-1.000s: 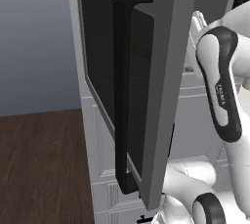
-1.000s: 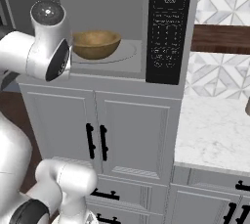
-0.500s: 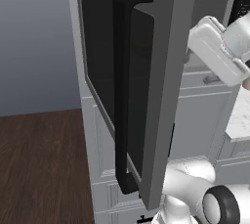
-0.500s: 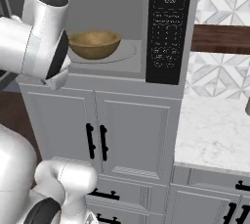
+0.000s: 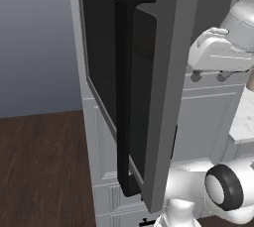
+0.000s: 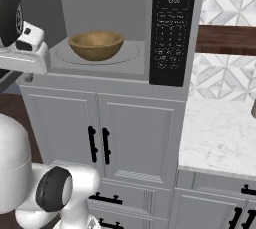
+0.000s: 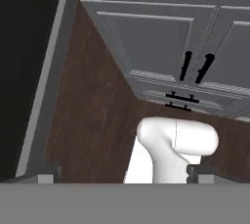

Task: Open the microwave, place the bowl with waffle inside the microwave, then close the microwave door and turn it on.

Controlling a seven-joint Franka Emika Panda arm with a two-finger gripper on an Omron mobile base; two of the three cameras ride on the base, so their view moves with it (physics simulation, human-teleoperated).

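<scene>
Counts: one microwave [image 6: 125,28], one microwave door [image 5: 149,87], one bowl [image 6: 96,45], one control strip [image 6: 172,28]; seven black handles on the white cabinets [image 6: 135,138] in the right base view.
Microwave door: swung wide open, its edge toward the left base camera; dark glass and tall black bar handle [image 5: 124,92] face 9 o'clock in that view.
Bowl: wooden brown, upright on the round glass plate [image 6: 127,53] inside the open cavity, left of centre. No waffle can be made out in it.
My gripper [image 7: 124,176]: hand points down, just outside the cavity at its lower left corner, at 9 o'clock in the right base view and 3 o'clock in the left base view.
My jaws: spread wide, nothing between them; tips sit at 7 and 5 o'clock in the hand view.
Right base view alone: cavity interior, bowl, control strip, marble counter [image 6: 220,133] at 4 o'clock.
Left base view alone: outer face of the door and its handle.
Hand view alone: dark wood floor [image 7: 93,120] below me, door's inner frame at 9 o'clock, cabinet fronts at 1 o'clock.
Change since half a second ago: my hand has shifted slightly and now points down, clear of the bowl; bowl and door unmoved.
</scene>
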